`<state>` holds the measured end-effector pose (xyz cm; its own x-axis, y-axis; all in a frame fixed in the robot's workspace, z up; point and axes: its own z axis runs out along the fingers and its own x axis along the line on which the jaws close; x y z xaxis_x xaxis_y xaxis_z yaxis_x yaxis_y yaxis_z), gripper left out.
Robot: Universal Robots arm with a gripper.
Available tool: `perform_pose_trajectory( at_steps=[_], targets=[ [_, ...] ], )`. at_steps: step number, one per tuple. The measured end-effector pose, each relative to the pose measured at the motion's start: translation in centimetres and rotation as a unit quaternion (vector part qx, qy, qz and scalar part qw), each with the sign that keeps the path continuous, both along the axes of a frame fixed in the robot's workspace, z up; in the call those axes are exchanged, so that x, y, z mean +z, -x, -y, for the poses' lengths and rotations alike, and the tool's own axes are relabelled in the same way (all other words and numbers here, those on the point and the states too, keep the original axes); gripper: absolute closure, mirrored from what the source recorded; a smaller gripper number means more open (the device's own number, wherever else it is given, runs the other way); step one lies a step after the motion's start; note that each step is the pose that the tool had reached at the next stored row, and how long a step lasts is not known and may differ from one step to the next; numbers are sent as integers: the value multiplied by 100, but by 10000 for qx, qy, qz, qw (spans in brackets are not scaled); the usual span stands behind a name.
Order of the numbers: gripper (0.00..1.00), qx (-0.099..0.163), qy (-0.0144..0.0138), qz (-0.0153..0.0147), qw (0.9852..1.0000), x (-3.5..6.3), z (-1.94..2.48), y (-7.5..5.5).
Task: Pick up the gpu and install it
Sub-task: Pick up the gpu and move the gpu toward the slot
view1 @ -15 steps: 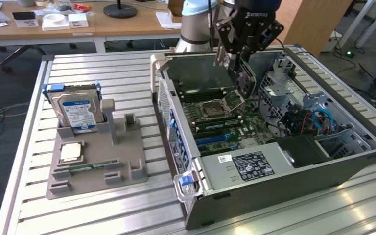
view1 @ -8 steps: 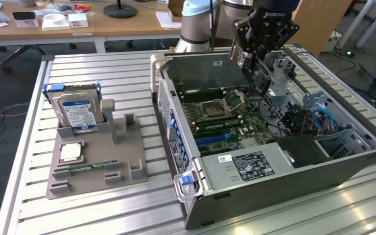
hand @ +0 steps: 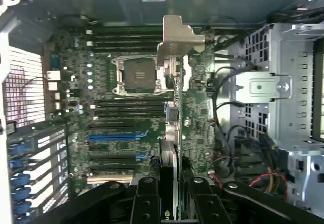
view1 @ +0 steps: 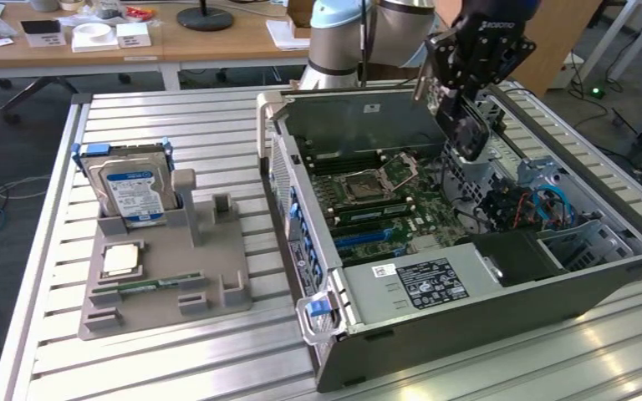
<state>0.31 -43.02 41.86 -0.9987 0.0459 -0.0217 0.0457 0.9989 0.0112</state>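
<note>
My gripper [view1: 461, 104] hangs above the open computer case [view1: 444, 292], over its far right part in the exterior view, shut on the gpu [view1: 466, 134]. The card hangs below the fingers, clear of the motherboard [view1: 371, 196]. In the wrist view the gpu [hand: 175, 107] is seen edge-on, its silver end bracket [hand: 179, 39] farthest from the gripper [hand: 171, 191]. The black fingers [hand: 146, 193] clamp it from both sides. Beneath the card lie the motherboard's processor socket [hand: 139, 75] and blue expansion slots [hand: 114, 136].
A grey holder [view1: 165, 292] on the exterior view's left carries a hard drive [view1: 131, 188], a processor [view1: 120, 261] and a memory stick [view1: 148, 284]. A metal drive cage [hand: 283, 92] and loose cables [hand: 225, 133] sit close beside the card. The power supply [view1: 433, 280] fills the case's near end.
</note>
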Motion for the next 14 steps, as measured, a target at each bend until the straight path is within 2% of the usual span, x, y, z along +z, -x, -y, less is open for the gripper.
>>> perform_pose_trajectory(
  at_steps=[9,14],
  targets=[
    [74,1,0,0,10000,-2,-8,-349],
    [74,0,1,0,10000,-2,-9,-380]
  ],
)
